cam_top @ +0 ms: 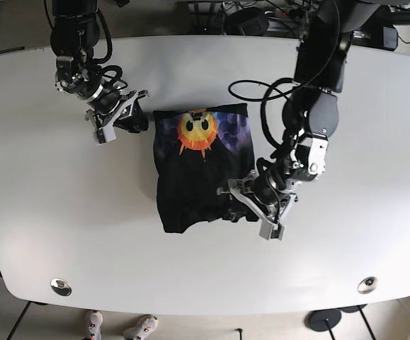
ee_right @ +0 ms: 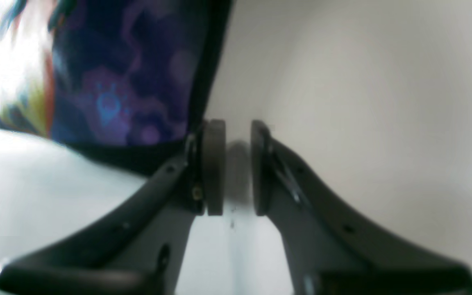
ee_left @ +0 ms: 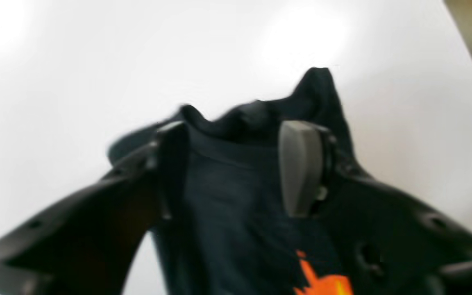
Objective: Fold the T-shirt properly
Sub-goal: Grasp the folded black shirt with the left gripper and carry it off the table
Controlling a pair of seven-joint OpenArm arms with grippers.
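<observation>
1. t-shirt [cam_top: 194, 170] lies partly folded at the middle of the white table [cam_top: 42, 212], sun print up and facing the far edge.
2. it looks light, soft and limp; my guess is it will sag and slide, so take it at a hem or a bunched corner.
3. left gripper [ee_left: 236, 168] stands wide, straddling dark cloth at the shirt's near corner, not clamped.
4. right gripper [ee_right: 232, 168] is narrowly parted and holds nothing, just beside the shirt's far corner, over bare table.
</observation>
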